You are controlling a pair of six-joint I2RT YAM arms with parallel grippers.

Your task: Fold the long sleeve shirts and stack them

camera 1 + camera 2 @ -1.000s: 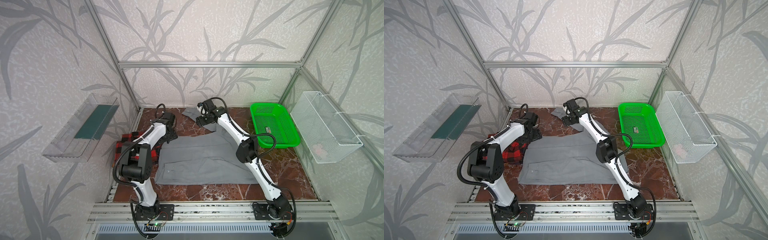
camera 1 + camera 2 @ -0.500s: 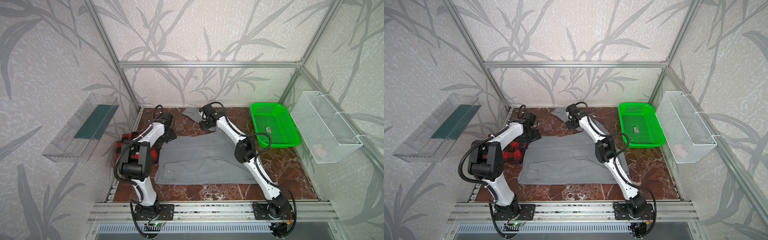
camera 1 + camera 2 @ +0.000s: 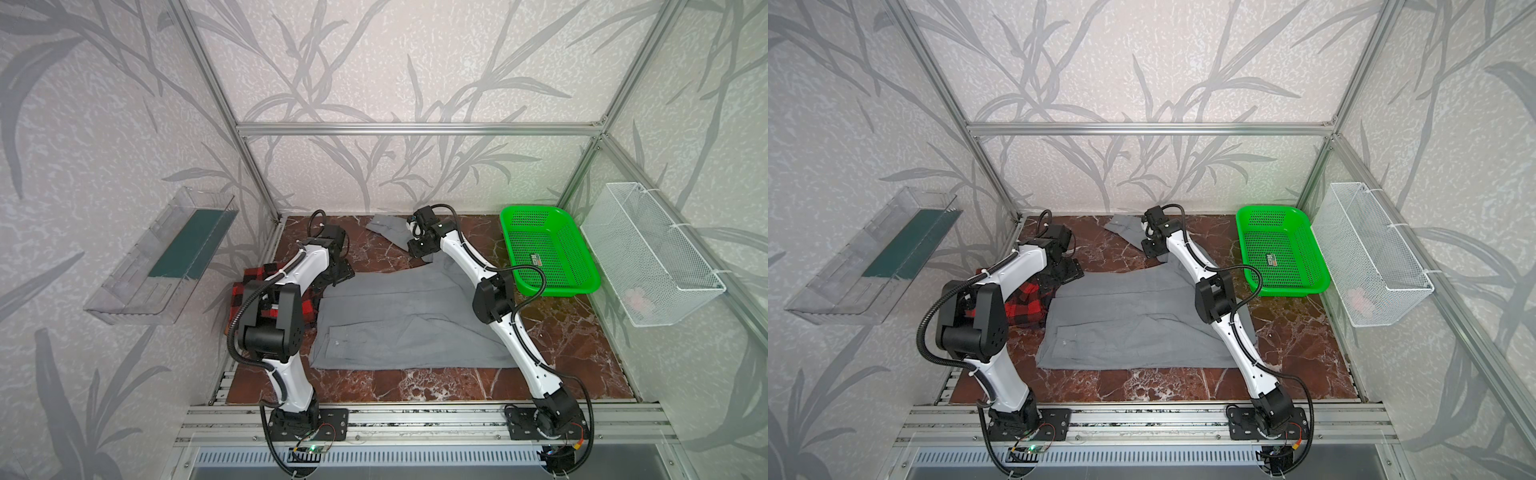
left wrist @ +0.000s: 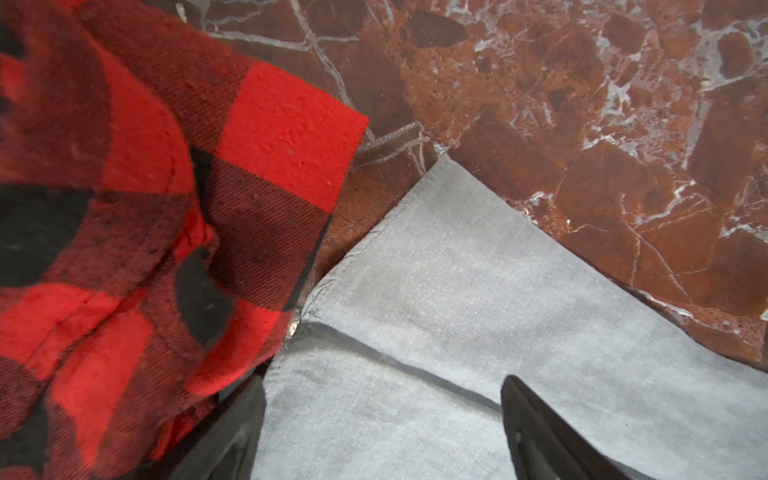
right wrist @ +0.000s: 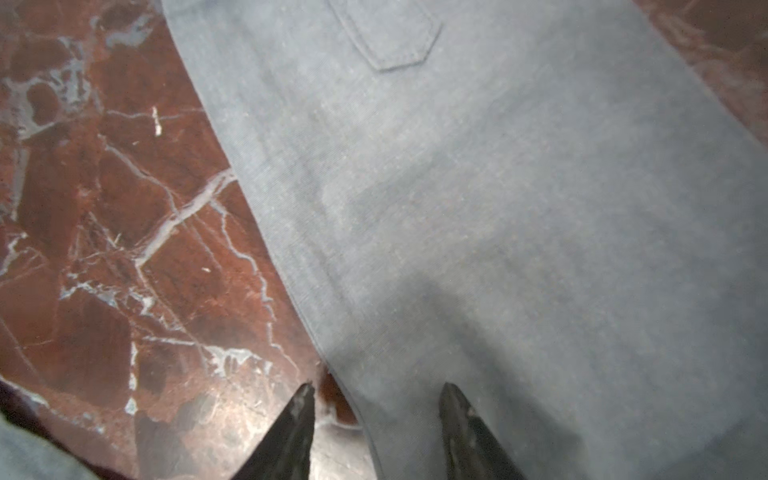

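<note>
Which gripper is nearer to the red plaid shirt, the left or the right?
Left. The left gripper is at a corner of the grey shirt, right beside the plaid shirt. The right gripper is far off, at the grey sleeve.

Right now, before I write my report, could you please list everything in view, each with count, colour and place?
grey shirt: one, light grey, spread on the table's middle, a sleeve reaching to the back
plaid shirt: one, red and black, bunched at the table's left edge
green basket: one, green, back right of the table
wire basket: one, white, on the right wall
tray: one, clear, on the left wall
table: one, red-brown marble
left arm, right arm: two, white and black
left hand: black, open, over the grey shirt's corner
right hand: black, open, astride the sleeve's edge
</note>
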